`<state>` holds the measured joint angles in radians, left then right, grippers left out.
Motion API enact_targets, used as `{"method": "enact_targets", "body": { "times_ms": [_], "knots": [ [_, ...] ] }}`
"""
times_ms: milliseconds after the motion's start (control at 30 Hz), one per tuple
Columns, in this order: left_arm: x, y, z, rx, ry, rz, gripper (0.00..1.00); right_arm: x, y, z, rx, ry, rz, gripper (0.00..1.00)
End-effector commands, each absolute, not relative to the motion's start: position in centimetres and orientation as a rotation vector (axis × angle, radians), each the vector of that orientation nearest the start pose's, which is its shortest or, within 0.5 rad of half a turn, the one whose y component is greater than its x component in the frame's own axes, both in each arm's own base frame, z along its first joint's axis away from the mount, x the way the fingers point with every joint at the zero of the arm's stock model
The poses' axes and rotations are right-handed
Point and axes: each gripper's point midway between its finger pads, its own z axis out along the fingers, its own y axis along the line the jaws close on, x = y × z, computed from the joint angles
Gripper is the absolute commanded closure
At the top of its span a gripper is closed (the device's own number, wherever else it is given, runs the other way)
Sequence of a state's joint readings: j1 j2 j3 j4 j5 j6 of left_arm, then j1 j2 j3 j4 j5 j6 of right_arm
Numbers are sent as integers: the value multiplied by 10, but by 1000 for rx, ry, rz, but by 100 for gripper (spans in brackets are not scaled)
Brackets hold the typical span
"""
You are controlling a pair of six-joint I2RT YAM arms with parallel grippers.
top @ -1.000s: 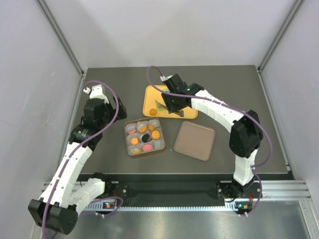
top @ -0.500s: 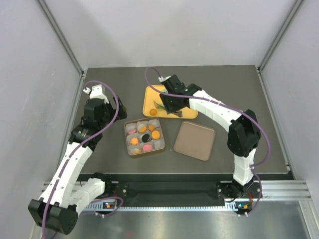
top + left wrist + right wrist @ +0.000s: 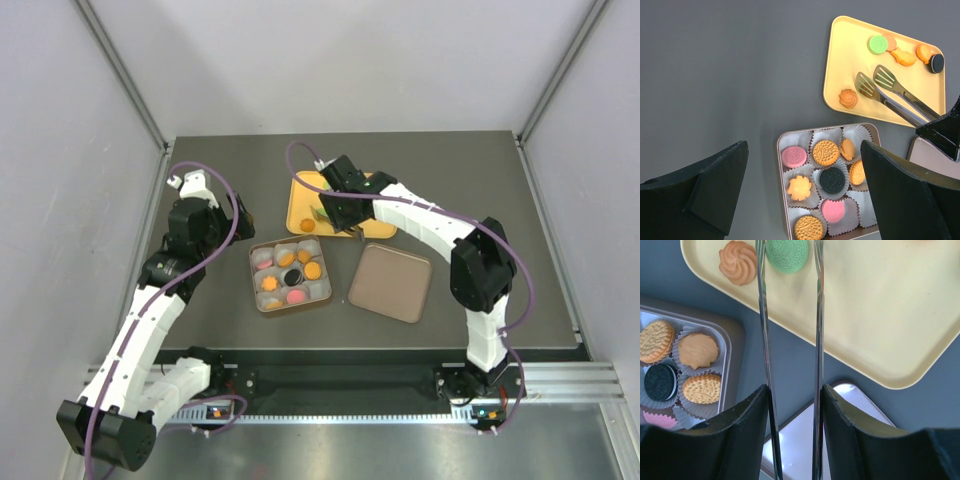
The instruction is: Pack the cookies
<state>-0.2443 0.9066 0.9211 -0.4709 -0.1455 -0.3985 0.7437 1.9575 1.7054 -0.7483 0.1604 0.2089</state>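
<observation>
While the left gripper (image 3: 804,150) hangs with its fingers spread wide and empty, the box (image 3: 782,150) below it holds most of the cookies (image 3: 825,152) in paper cups (image 3: 860,135). Further right, the right gripper (image 3: 792,392) is clamped on the tongs (image 3: 816,315), blades apart over the yellow tray (image 3: 880,315), framing a green cookie (image 3: 787,251). I'd lower squarely, then squeeze gently so it doesn't skid. No lettering anywhere is legible.

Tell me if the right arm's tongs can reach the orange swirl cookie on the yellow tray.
Probably yes. The right gripper holds the metal tongs with their open tips just beside that orange swirl-shaped cookie on the yellow tray; nothing lies between them.
</observation>
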Motion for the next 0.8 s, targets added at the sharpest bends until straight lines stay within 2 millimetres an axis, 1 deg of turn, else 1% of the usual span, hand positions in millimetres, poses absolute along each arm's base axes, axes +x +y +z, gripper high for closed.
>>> {"method": "enact_targets", "body": {
  "times_ms": [0,133,300,400,633,767],
  "knots": [
    [308,-66,247,-260,1975,-275,1,370,318,144,-619,2418,184,55],
    [309,-65,246,-260,1978,-270,1,367,320,141,-631,2430,200,57],
    [308,-66,247,-259,1975,-273,1,368,316,145,-629,2426,187,60],
    [308,-66,246,-259,1977,-272,1,371,311,154,-609,2411,183,61],
    [308,-66,247,-260,1974,-274,1,379,296,184,-551,2362,188,62],
    [307,-66,248,-260,1971,-275,1,380,291,192,-534,2353,187,62]
  ]
}}
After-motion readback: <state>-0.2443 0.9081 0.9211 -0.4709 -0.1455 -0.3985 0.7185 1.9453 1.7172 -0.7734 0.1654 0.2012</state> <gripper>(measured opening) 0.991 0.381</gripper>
